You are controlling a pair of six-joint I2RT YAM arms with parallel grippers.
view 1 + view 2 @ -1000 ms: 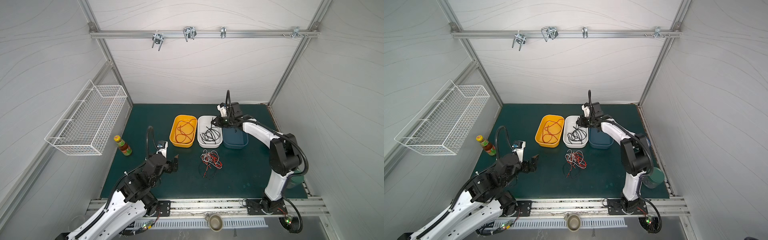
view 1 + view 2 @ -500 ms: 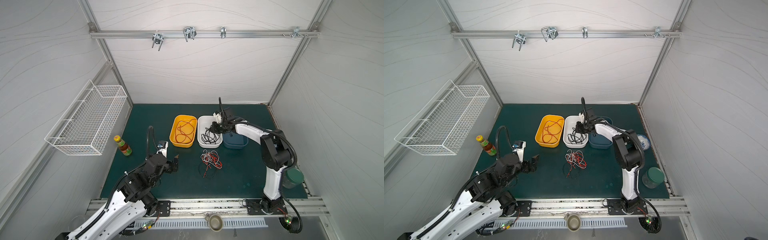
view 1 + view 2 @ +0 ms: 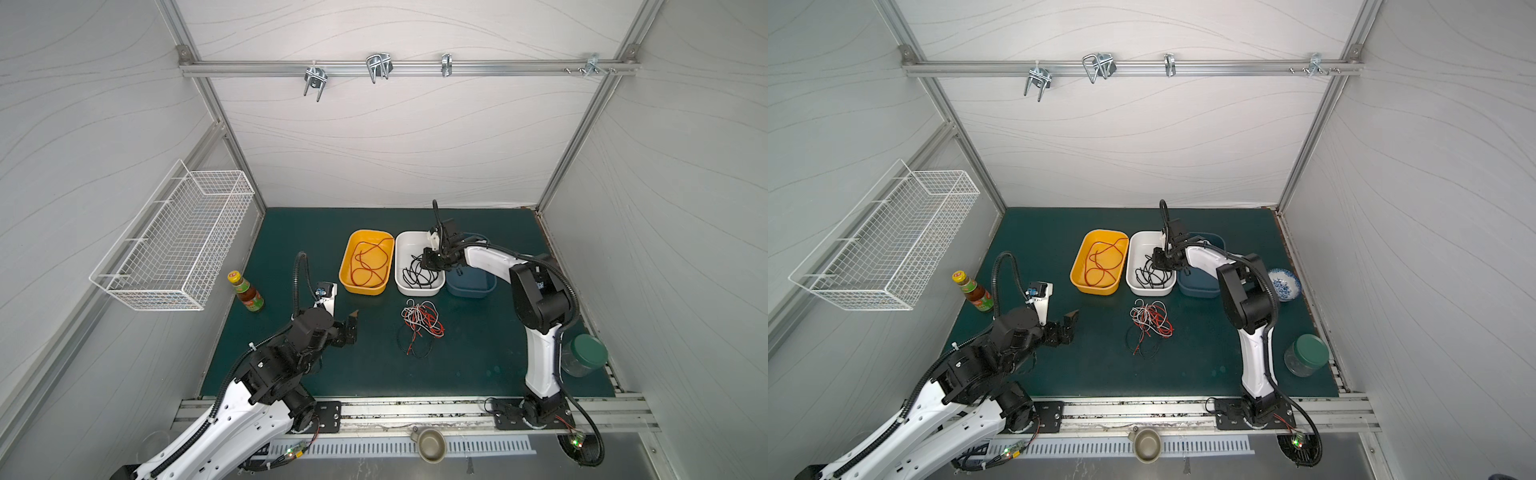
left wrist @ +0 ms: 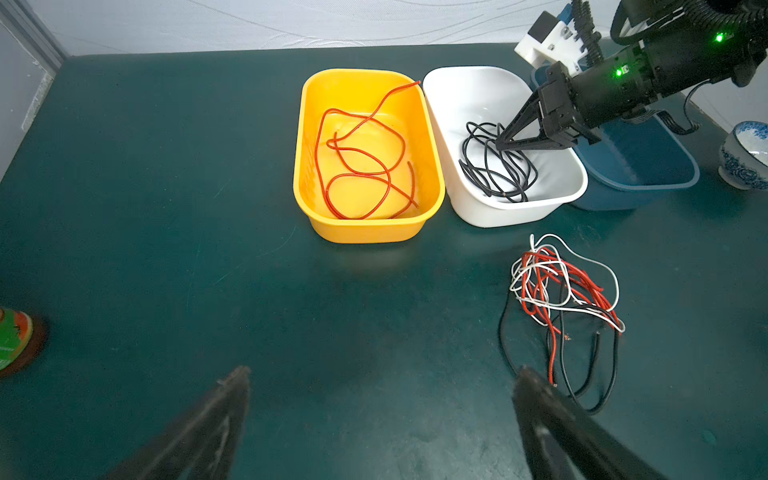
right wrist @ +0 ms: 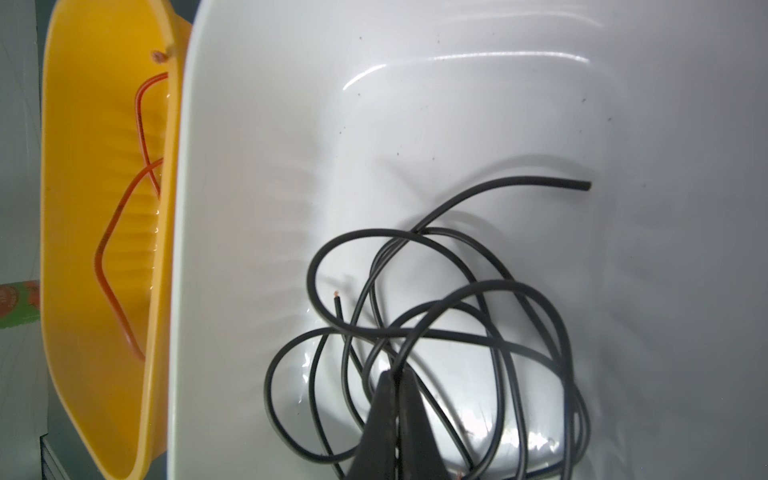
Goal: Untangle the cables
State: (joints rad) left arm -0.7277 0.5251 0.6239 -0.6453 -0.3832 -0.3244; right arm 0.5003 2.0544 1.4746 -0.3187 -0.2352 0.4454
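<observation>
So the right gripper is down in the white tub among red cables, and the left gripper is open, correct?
No: the cables in the white tub are black, not red, as the left wrist view shows. The rest holds.

Right hand point(image 3: 1155, 267) in the white tub point(image 3: 1133, 253) among black cables point(image 3: 1147, 279), red-white-black tangle point(image 3: 1150, 319) just outside
</observation>
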